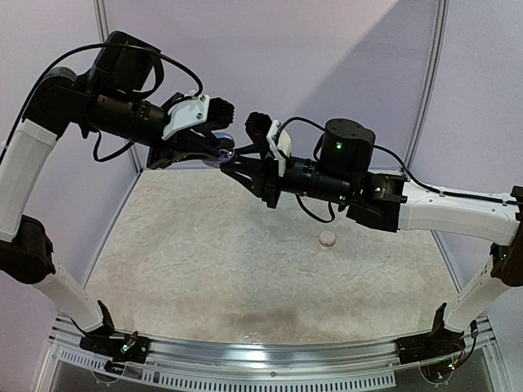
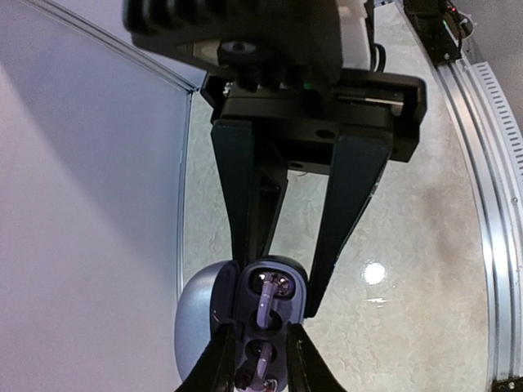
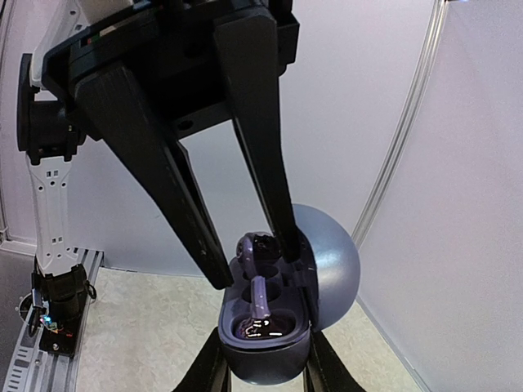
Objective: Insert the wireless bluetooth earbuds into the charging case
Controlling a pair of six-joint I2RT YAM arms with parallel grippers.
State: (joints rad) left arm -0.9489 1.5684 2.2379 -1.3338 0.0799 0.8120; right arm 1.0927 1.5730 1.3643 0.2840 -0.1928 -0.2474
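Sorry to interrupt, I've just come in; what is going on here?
Both arms are raised above the table, meeting at an open charging case held in mid-air. The right tool grips its sides; the left tool has its fingers around one earbud, though whether it presses is unclear. Light purple earbuds sit in its pockets. A small whitish piece, possibly another earbud, lies on the table.

Cream textured mat [image 1: 204, 261] lies flat; silver rail [image 1: 270, 355] runs along its near edge; pale wall panels [image 1: 327, 57] stand behind.
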